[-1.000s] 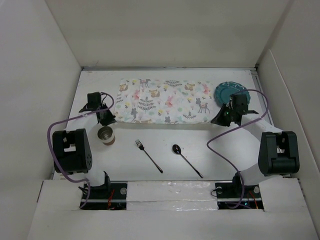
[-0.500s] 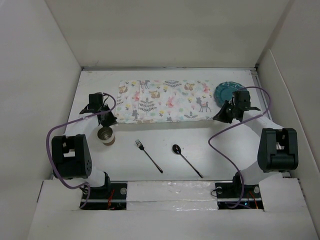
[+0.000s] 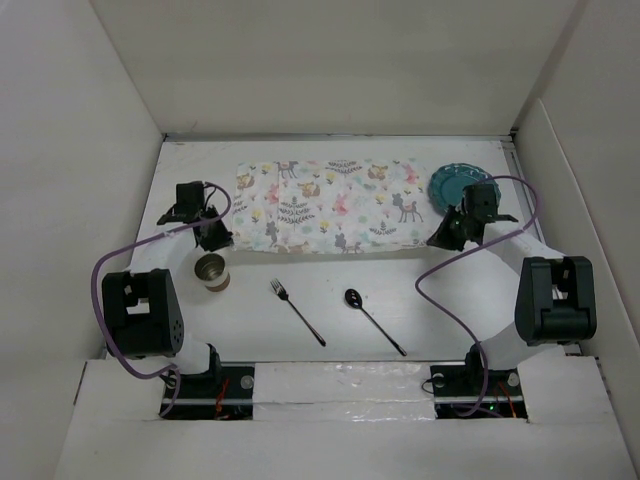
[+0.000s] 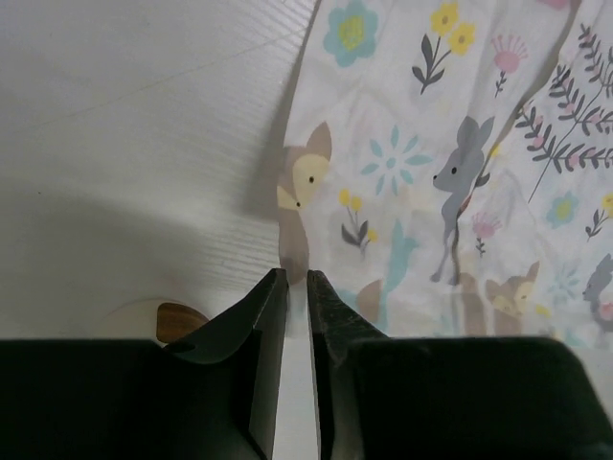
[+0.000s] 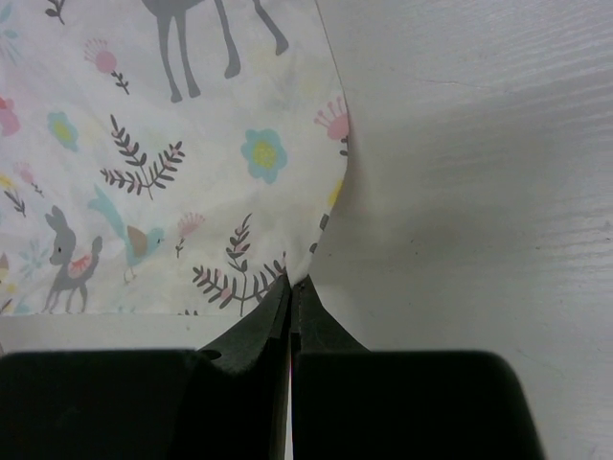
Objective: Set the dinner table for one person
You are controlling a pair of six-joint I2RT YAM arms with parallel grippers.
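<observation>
The dinner table (image 3: 455,300) is a plain white top with white walls. A pale placemat (image 3: 330,205) printed with animals and leaves lies across its far half, rumpled near its left end. My left gripper (image 3: 217,240) is starting to open at the placemat's near left corner, and the cloth (image 4: 450,163) runs between the left gripper's jaws (image 4: 298,278). My right gripper (image 3: 438,240) is shut on the near right corner, and the cloth (image 5: 172,163) is pinched at its tips (image 5: 290,284) and lifted a little.
A metal cup (image 3: 211,270) stands just near the left gripper; its rim shows in the left wrist view (image 4: 177,319). A black fork (image 3: 297,312) and a black spoon (image 3: 372,320) lie on the near middle. A teal plate (image 3: 450,183) sits behind the right gripper.
The placemat's near edge has come a little toward the arms with both grippers. Its left end has bunched into a fold.
</observation>
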